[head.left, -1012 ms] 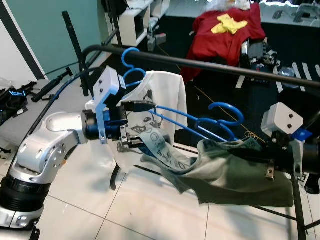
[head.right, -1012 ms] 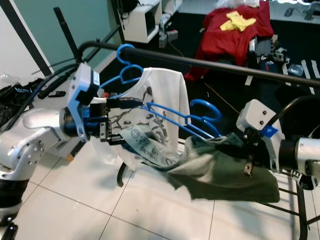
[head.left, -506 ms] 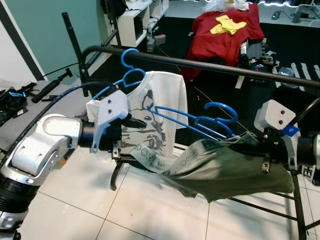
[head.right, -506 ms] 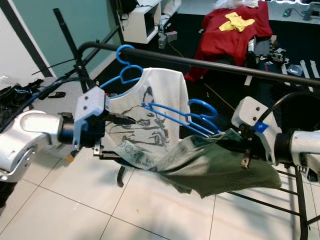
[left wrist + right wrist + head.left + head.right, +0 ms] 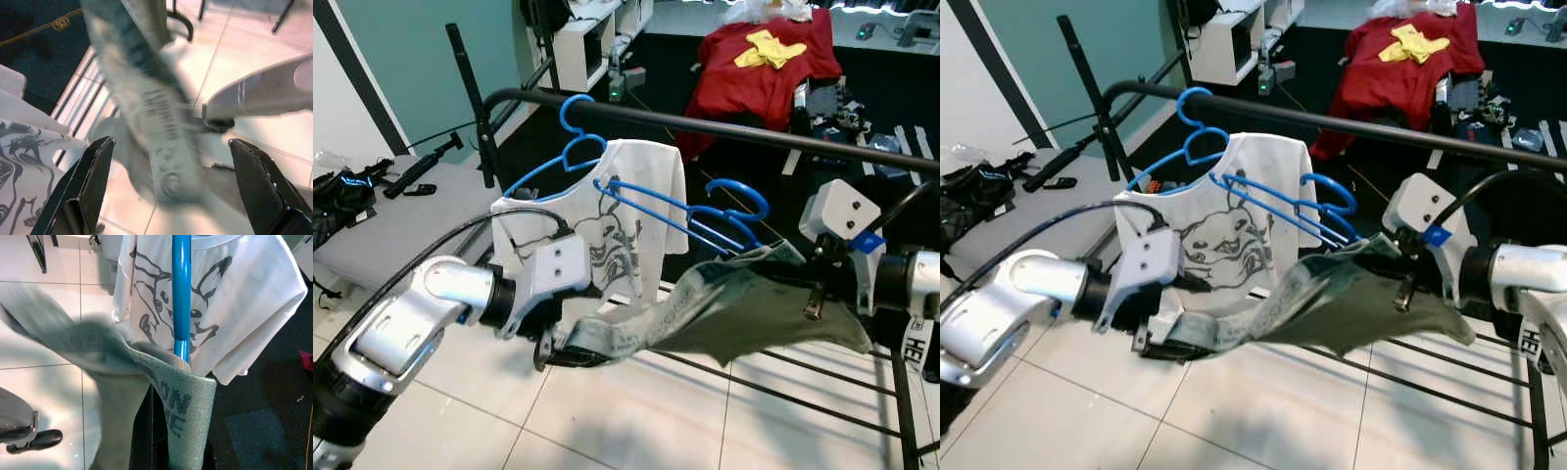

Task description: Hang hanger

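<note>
I have the blue hanger [image 5: 680,211] carrying a grey-green shirt [image 5: 734,313], and it sits below and on the near side of the black rail [image 5: 724,127]; its hook [image 5: 744,196] curls up at the right end, under the bar and not over it, and I judge the coming move to be my left gripper working on the shirt's left end, not yet a lift onto that rail. The hanger's long axis runs left to right, dropping toward the right; the shirt stretches the same way between my two arms.

My right gripper [image 5: 818,284] is the nearer one to the hook; in the right wrist view the blue bar [image 5: 181,293] runs straight out along its fingers with the shirt's printed hem [image 5: 178,406] bunched over them, so it looks clamped on hanger and cloth together, though the fingertips are buried. My left gripper [image 5: 548,348] is low at the left, at the shirt's far-left end; in the left wrist view its fingers [image 5: 85,188] stand wide apart with the blurred cloth [image 5: 146,112] passing between them, not pinched.

The head views show the rail and the white printed tee [image 5: 607,220] already hung at the left on its own hanger; the right wrist view shows that tee behind the bar.
</note>
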Controlling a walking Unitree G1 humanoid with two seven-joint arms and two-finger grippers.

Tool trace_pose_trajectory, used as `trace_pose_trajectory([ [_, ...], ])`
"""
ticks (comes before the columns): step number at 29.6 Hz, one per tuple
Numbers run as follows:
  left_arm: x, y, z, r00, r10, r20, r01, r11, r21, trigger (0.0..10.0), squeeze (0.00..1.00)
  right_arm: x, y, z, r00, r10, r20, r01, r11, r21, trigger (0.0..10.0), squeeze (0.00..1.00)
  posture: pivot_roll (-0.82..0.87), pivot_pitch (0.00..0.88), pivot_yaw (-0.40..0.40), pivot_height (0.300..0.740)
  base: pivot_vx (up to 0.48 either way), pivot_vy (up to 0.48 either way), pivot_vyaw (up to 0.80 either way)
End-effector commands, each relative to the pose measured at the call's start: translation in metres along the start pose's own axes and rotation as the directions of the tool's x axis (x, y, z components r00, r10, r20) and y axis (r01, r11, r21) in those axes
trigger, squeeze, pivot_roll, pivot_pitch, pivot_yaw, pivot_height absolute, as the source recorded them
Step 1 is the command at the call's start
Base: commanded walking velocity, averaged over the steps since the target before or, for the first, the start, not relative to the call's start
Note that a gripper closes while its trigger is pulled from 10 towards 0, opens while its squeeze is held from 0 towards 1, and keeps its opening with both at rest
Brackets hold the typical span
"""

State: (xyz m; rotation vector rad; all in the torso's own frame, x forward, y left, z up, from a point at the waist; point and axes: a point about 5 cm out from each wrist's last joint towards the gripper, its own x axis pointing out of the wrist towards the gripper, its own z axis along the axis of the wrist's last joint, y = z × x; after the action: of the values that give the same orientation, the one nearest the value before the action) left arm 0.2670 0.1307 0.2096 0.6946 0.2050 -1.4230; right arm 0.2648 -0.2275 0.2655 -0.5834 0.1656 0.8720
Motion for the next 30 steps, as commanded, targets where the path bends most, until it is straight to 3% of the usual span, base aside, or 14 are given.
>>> trace_pose_trajectory([
  [1,-0.005,-0.002,-0.006,0.996,-0.012,-0.092,0.014,1.000,0.012,10.0,0.00,0.002,0.001,0.005,1.000,0.013,0.021,-0.013,1.000,-0.021,0.0,0.00,0.02,0.108,0.024,0.740,0.000,0.000,0.00],
  [4,-0.008,-0.005,-0.007,0.991,-0.035,-0.126,0.036,0.999,0.006,10.0,0.00,0.003,0.000,0.005,1.000,0.012,0.023,-0.012,1.000,-0.022,0.0,0.00,0.02,0.110,0.021,0.740,0.000,0.000,0.00],
  [8,-0.012,-0.018,0.007,0.990,-0.136,-0.037,0.134,0.990,-0.051,10.0,0.00,0.005,-0.001,0.006,1.000,0.010,0.027,-0.010,1.000,-0.028,0.0,0.00,0.02,0.111,0.019,0.740,0.000,0.000,0.00],
  [12,-0.015,-0.018,0.010,0.987,-0.147,0.066,0.153,0.984,-0.096,10.0,0.00,0.005,-0.003,0.007,0.999,0.012,0.032,-0.011,0.999,-0.033,0.0,0.00,0.00,0.111,0.006,0.740,0.000,0.000,0.00],
  [14,-0.015,-0.018,0.010,0.987,-0.147,0.066,0.153,0.984,-0.096,10.0,0.00,0.005,-0.003,0.007,0.999,0.012,0.032,-0.011,0.999,-0.033,0.0,0.00,0.00,0.111,0.006,0.740,0.000,0.000,0.00],
  [16,-0.025,-0.012,0.016,0.979,-0.110,0.173,0.130,0.985,-0.110,10.0,0.00,0.007,-0.003,0.010,0.999,0.018,0.042,-0.016,0.999,-0.042,0.0,0.00,-0.02,0.114,0.011,0.740,0.000,0.000,0.00],
  [17,-0.025,-0.012,0.016,0.979,-0.110,0.173,0.130,0.985,-0.110,10.0,0.00,0.007,-0.003,0.010,0.999,0.018,0.042,-0.016,0.999,-0.042,0.0,0.00,-0.02,0.114,0.011,0.740,0.000,0.000,0.00],
  [20,-0.042,0.004,0.034,0.956,-0.023,0.292,0.041,0.998,-0.054,10.0,0.00,0.007,0.000,0.013,0.998,0.038,0.053,-0.035,0.998,-0.047,0.0,0.00,-0.02,0.115,0.018,0.740,0.000,0.000,0.00],
  [25,-0.048,0.011,0.039,0.950,0.008,0.314,0.001,1.000,-0.029,10.0,0.00,0.007,0.002,0.011,0.998,0.053,0.044,-0.051,0.998,-0.048,0.0,0.00,-0.02,0.114,0.023,0.740,0.000,0.000,0.00],
  [28,-0.060,0.028,0.059,0.905,0.107,0.413,-0.133,0.990,0.036,10.0,0.00,0.005,-0.003,0.007,0.999,0.050,0.001,-0.049,0.997,-0.065,0.0,0.00,-0.03,0.110,0.027,0.740,0.000,0.000,0.00],
  [30,-0.063,0.031,0.065,0.890,0.125,0.438,-0.164,0.985,0.052,10.0,0.00,0.003,-0.006,0.003,0.999,0.039,-0.037,-0.041,0.996,-0.075,0.0,0.00,-0.03,0.104,0.029,0.740,0.000,0.000,0.00],
])
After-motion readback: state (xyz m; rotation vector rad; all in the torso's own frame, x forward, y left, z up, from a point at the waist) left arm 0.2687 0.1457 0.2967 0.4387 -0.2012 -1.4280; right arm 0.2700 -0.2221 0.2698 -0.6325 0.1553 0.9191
